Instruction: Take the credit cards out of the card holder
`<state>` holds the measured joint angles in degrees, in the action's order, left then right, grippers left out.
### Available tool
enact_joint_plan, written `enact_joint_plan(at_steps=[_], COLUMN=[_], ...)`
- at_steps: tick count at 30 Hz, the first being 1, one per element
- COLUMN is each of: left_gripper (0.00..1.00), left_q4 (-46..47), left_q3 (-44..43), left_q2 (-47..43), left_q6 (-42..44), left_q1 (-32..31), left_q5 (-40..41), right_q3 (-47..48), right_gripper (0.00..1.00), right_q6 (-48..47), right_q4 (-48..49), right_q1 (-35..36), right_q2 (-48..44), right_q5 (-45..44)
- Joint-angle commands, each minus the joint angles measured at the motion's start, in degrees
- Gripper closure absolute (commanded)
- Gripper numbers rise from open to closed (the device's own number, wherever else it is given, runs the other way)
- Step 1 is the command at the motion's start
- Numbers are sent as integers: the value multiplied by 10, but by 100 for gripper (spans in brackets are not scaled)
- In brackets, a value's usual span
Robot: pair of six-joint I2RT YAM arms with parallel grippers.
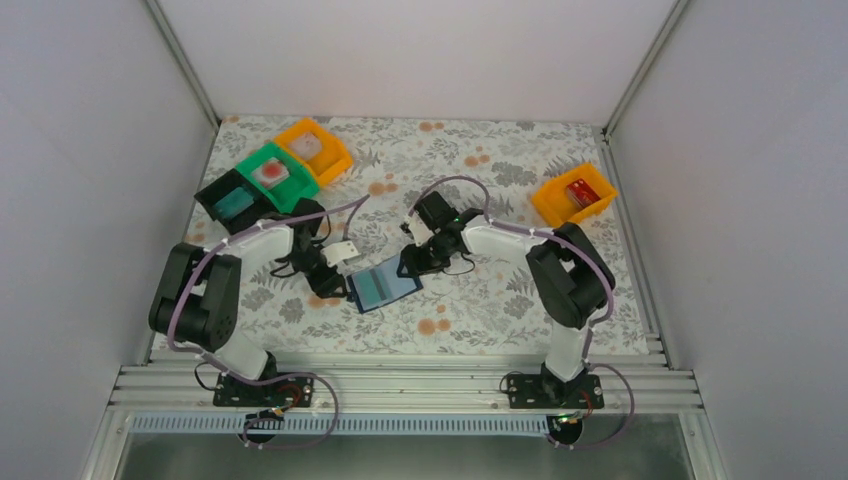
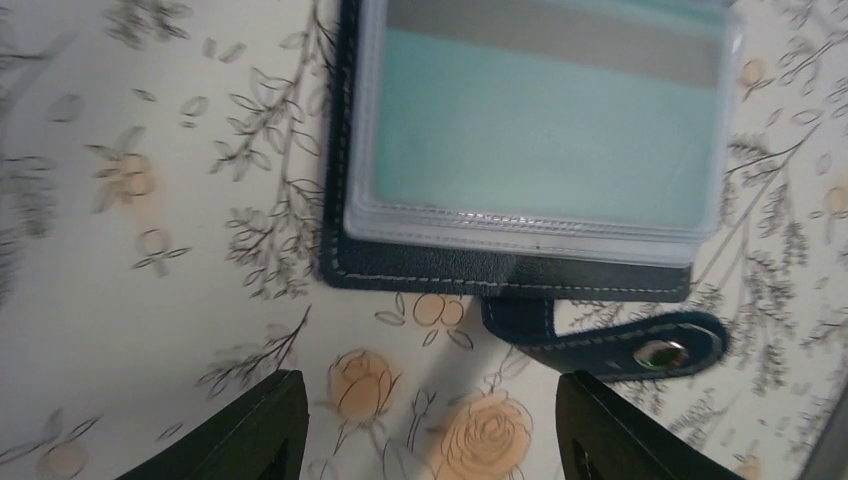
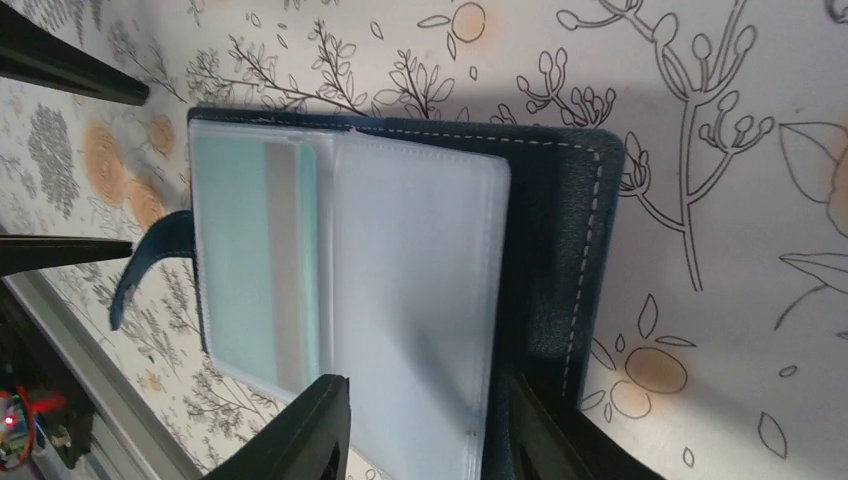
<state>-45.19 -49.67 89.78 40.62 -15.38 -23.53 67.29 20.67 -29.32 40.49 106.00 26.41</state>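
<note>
The card holder (image 1: pixel 385 284), a dark navy bifold, lies open on the flowered table with its snap strap (image 2: pixel 640 345) loose. In its clear sleeves sits a teal credit card (image 2: pixel 540 120) with a grey stripe, also visible in the right wrist view (image 3: pixel 250 260). My left gripper (image 2: pixel 430 400) hovers open just off the holder's strap edge, with only tablecloth between its fingers (image 1: pixel 335 285). My right gripper (image 3: pixel 430 400) stands over the holder's other half (image 1: pixel 408 262). Its jaws are partly apart and straddle an empty clear sleeve (image 3: pixel 420 290); one finger lies over the navy cover.
At the back left stand a black bin (image 1: pixel 232 200), a green bin (image 1: pixel 272 172) and an orange bin (image 1: pixel 313 148), the last two each holding a pale card. Another orange bin (image 1: pixel 573 194) with a red card sits at the back right.
</note>
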Motion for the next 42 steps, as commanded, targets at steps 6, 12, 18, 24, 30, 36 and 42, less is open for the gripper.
enact_joint_plan(at_steps=[6,12,18,24,30,36,42], left_gripper=[40,41,39,20,0,0,0], left_q4=[124,136,61,-59,-191,-269,-221], left_q3=[47,49,-19,-169,-341,-463,-463], left_q2=[50,57,20,-18,-11,-17,-43], left_q6=[0,0,20,41,51,52,-14], left_q1=[-21,-21,23,91,125,114,56], left_q5=[-1,1,-89,-218,-332,-470,-478], right_q3=[-2,9,2,25,43,75,81], right_gripper=[71,93,96,96,96,96,96], right_q6=[1,7,15,18,9,-35,-73], right_q4=[65,89,93,114,164,225,277], right_q1=[5,9,-3,-24,-50,-51,-50], right_q2=[40,61,1,-110,-213,-282,-323], right_q5=[115,163,112,138,157,171,238])
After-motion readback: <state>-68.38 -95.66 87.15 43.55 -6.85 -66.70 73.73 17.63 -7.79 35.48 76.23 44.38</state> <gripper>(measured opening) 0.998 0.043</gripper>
